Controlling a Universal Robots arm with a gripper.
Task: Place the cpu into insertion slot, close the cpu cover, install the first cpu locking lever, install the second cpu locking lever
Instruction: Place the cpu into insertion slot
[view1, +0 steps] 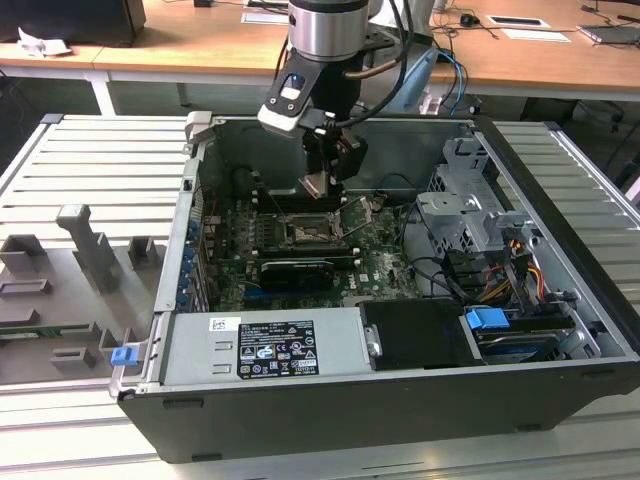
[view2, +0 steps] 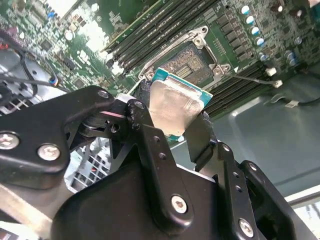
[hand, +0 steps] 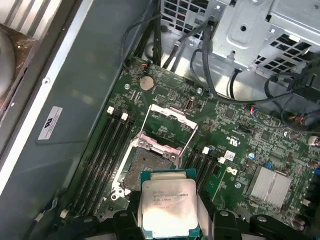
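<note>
My gripper (view1: 322, 178) is shut on the cpu (view1: 315, 186), a small silvery square chip on a teal-edged carrier. It hangs above the motherboard inside the open computer case. In both wrist views the cpu (view2: 172, 107) (hand: 167, 207) sits between the two black fingers (view2: 145, 120), tilted and a short way above the insertion slot (hand: 144, 167). The dark square slot (view2: 192, 60) (view1: 305, 233) is bare. The cpu cover (hand: 169, 111) is swung open away from the slot, and thin wire levers stand raised beside it.
Black memory slots (hand: 107, 145) flank the socket. A metal drive cage (view1: 470, 215) with cables (hand: 220, 75) stands at the exterior view's right. A labelled power supply (view1: 265, 345) lies along the case front, and a long black bar (view1: 295, 270) sits just behind it. Grey fixtures (view1: 80, 270) lie outside the case.
</note>
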